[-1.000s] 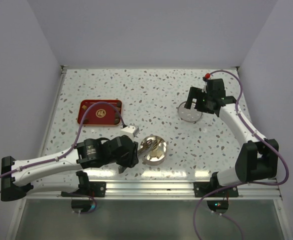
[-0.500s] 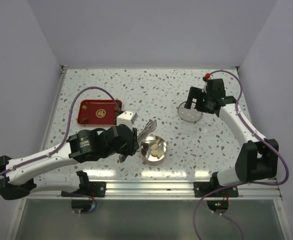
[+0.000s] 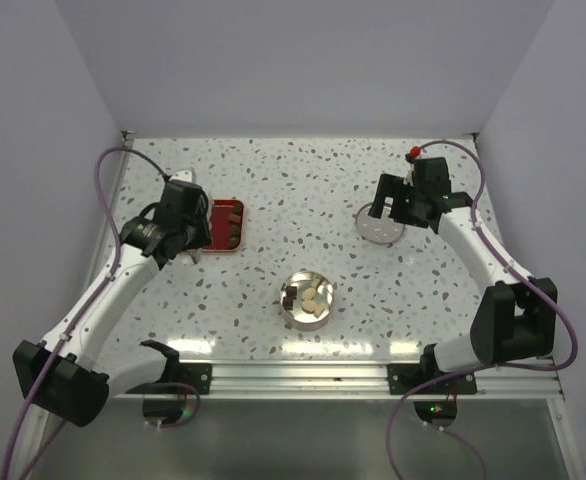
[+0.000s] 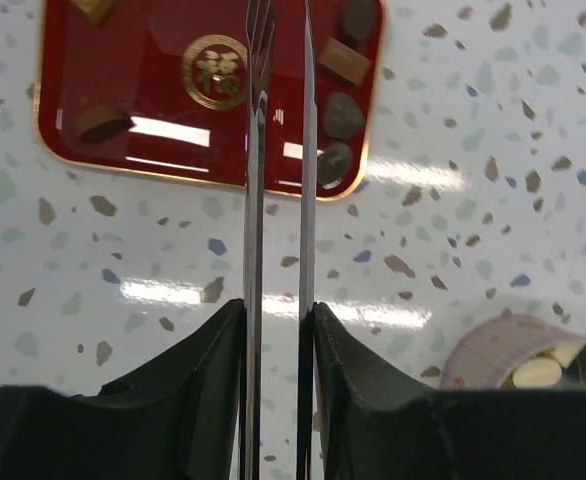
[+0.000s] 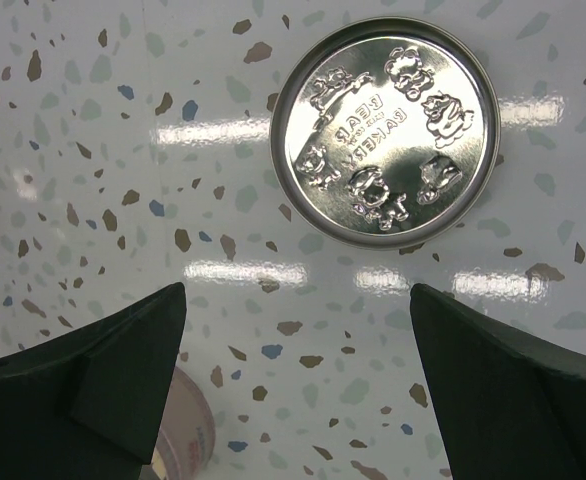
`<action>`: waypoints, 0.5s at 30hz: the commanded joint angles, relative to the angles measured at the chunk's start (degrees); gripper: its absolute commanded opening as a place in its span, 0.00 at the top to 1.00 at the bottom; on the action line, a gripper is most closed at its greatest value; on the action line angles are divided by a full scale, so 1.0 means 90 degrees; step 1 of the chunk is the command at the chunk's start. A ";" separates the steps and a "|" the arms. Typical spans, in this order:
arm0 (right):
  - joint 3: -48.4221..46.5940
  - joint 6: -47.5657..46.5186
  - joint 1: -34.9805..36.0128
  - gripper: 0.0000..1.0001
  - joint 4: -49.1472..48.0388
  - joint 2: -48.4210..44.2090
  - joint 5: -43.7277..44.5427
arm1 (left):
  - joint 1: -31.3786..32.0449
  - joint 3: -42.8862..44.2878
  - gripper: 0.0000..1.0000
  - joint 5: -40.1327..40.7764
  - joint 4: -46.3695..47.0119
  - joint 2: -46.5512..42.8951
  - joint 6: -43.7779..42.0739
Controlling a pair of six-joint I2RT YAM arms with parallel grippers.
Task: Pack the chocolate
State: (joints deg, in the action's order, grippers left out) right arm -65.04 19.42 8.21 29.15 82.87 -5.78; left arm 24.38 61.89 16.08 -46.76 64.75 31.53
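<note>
— where's the chocolate [image 4: 342,115]?
— some in the tray [image 4: 143,60], most just right of the tweezers [image 4: 308,200] your left claw [image 4: 276,320] pinches; some in the tin [image 3: 308,322].
— right claw [image 5: 295,300]?
— spread wide over the lid [image 5: 383,150], far from any piece.

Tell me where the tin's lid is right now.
In the top view the lid lies flat on the right side of the table, close under the open right gripper, behind and right of the round tin.
</note>
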 commanded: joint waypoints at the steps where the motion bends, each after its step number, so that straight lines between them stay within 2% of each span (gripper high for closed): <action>1: -0.0049 -0.0097 -0.0013 0.03 -0.0025 -0.0126 -0.0148 | -0.1084 0.0106 0.63 -0.0360 0.0528 0.0158 -0.0817; 4: 0.0029 -0.0078 -0.0014 0.03 -0.0094 -0.0145 -0.0178 | -0.1341 0.0174 0.63 -0.0283 0.0587 0.0285 -0.0915; 15: 0.0058 -0.0097 -0.0004 0.03 -0.0211 0.0049 -0.0344 | -0.1488 0.0077 0.62 0.0478 0.0109 0.0335 -0.0740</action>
State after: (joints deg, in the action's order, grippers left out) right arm -64.23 19.40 8.21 28.69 82.89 -7.18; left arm 11.86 61.91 17.12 -45.52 69.17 24.88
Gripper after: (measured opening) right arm 0.972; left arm 0.376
